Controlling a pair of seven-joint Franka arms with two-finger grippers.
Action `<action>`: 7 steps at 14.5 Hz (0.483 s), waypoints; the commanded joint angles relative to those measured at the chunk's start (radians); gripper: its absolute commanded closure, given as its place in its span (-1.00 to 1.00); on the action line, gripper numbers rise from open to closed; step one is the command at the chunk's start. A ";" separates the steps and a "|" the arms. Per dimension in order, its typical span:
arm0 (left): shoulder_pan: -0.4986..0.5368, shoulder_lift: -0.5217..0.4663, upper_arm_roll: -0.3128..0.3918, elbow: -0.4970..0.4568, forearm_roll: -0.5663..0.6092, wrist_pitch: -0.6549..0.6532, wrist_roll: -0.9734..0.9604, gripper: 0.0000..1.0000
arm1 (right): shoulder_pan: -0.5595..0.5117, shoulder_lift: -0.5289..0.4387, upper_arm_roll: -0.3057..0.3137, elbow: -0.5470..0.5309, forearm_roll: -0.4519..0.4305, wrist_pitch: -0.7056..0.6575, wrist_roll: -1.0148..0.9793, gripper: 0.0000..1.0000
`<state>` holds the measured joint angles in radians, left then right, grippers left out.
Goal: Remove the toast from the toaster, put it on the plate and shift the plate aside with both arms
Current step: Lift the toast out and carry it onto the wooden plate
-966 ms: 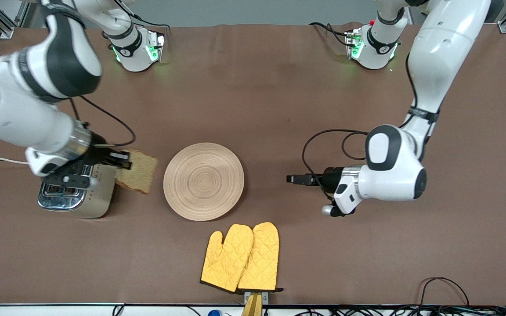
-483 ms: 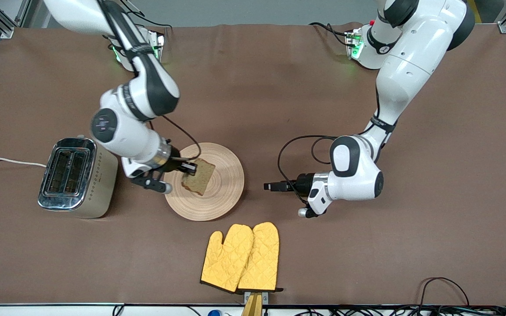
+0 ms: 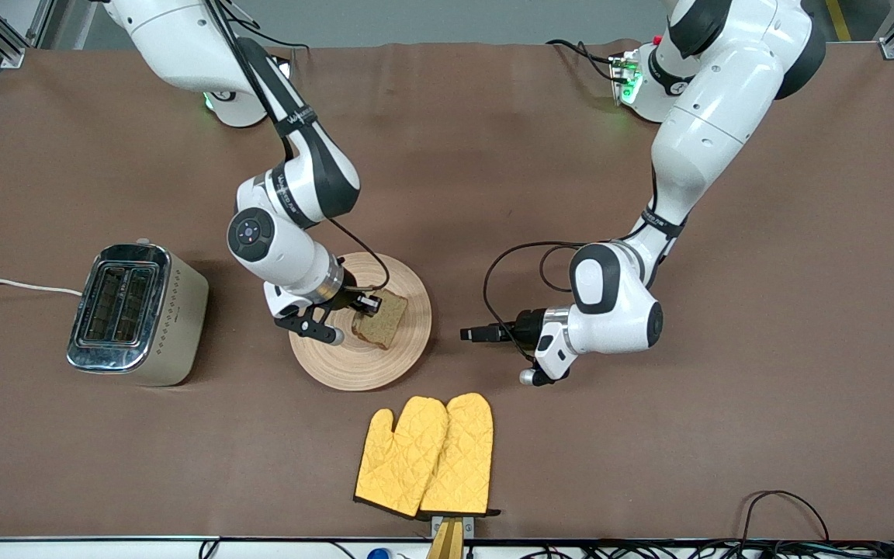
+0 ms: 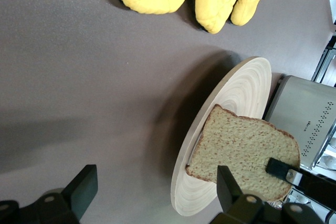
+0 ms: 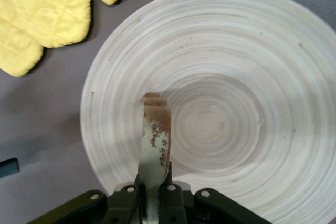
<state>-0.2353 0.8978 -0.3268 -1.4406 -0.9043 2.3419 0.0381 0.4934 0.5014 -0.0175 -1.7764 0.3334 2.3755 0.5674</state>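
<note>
Nearest the front camera we are seeing a pair of yellow oven mitts (image 3: 425, 456) lying flat side by side on the brown table (image 3: 649, 466), cuffs toward the camera edge and fingertips pointing toward the plate. Just past them the round wooden plate (image 3: 338, 365) is resting flat on the table, about midway along it. Over the plate the right gripper (image 3: 369, 304) is hanging, its fingers (image 3: 365, 307) pinched tight on one edge of the toast (image 3: 381, 321). In the front view the slice is showing its broad speckled face, with its longer side running from the gripped edge down toward the mitts; in the right wrist view we are looking along the slice (image 5: 156, 142) edge-on, a thin strip of crust clamped between the closed jaws above the plate (image 5: 252, 66). Whether its lower edge is touching the wood, we cannot tell. At about the same depth, toward the left arm's end of the table, the left gripper (image 3: 472, 334) is hovering low over bare table just beside the plate, pointing at its rim. In the left wrist view its two fingers (image 4: 79, 192) are standing wide apart with nothing between them, framing the plate (image 4: 247, 85) and the toast (image 4: 241, 148). Toward the right arm's end a shiny two-slot toaster (image 3: 136, 314) is standing with its cord (image 3: 5, 284) trailing off the table.
</note>
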 commanded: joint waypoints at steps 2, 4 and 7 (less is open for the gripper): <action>-0.022 0.026 -0.003 0.038 -0.024 0.031 0.020 -1.00 | -0.078 -0.029 0.002 -0.096 0.015 0.030 -0.180 1.00; -0.029 0.035 -0.004 0.055 -0.027 0.037 0.017 -1.00 | -0.113 -0.032 0.004 -0.122 0.015 0.028 -0.240 1.00; -0.062 0.036 -0.005 0.077 -0.050 0.037 0.040 -1.00 | -0.156 -0.069 0.004 -0.181 0.015 0.014 -0.273 0.44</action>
<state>-0.2695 0.9141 -0.3284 -1.4040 -0.9251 2.3622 0.0434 0.3663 0.4967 -0.0264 -1.8778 0.3334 2.3845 0.3227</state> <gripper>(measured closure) 0.000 0.890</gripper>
